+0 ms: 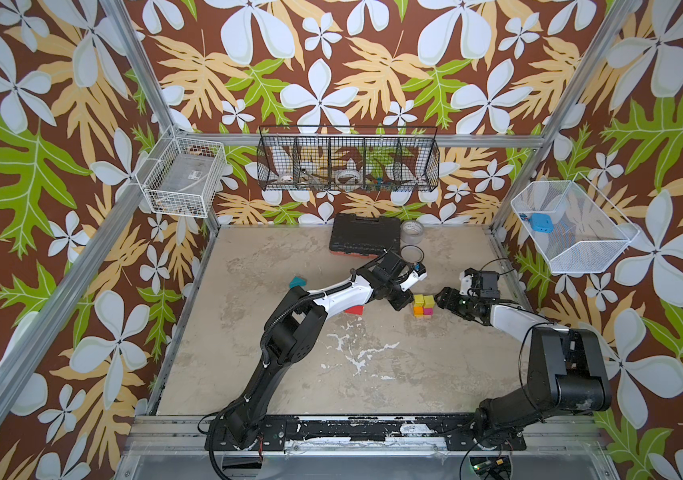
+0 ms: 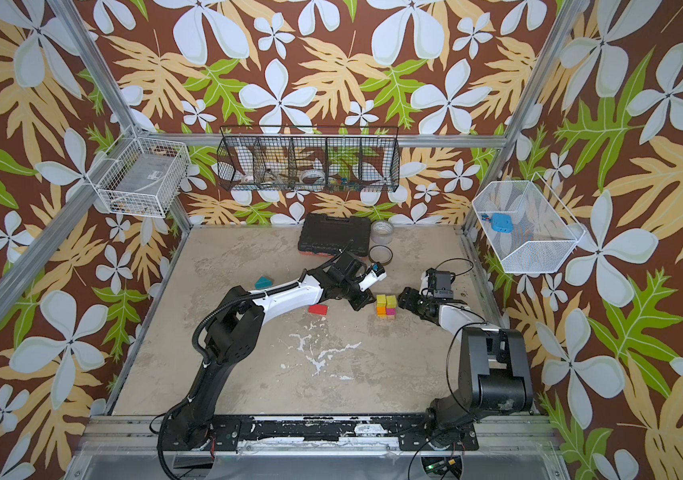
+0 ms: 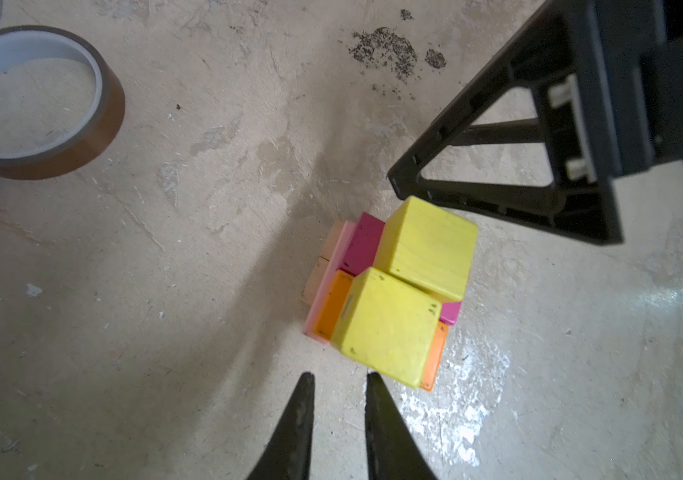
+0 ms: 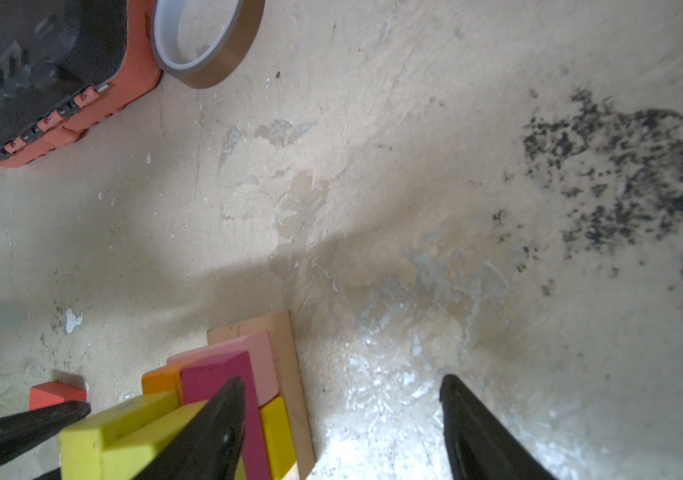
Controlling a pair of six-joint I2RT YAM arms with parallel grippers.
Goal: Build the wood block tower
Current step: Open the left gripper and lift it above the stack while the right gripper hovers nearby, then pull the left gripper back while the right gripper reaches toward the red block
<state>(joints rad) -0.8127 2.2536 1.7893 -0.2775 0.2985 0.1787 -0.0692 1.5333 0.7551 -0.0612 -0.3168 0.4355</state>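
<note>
Two yellow cubes (image 3: 427,247): side by side and touching, forming the top layer of the tower (image 1: 423,306).
Tower layers: below the cubes lie a magenta brick (image 3: 367,243) and an orange brick (image 3: 333,305). Under these is a pink brick (image 3: 310,322). The plain planks (image 3: 315,278) are lowest, resting on the table (image 1: 290,353).
Tower position: right of the table's middle in both top views, standing between the two grippers.
Left gripper (image 3: 340,377): jaws drawn together with nothing between them. The tower stands just ahead of the tips; contact cannot be told.
Right gripper (image 4: 344,380): jaws spread wide, holding nothing. In the right wrist view one finger (image 4: 215,428) crosses in front of the magenta brick and the other hangs over bare table. The bulk of the tower lies outside the gap.
Loose pieces: a red brick (image 1: 354,309) lies on the table left of the tower, partly hidden by the left arm. A teal wedge (image 1: 297,282) lies further left, well apart from both grippers.
Other items: a brown tape roll (image 1: 411,252) and a black tool case (image 1: 364,235) sit behind the tower, toward the back wall.
</note>
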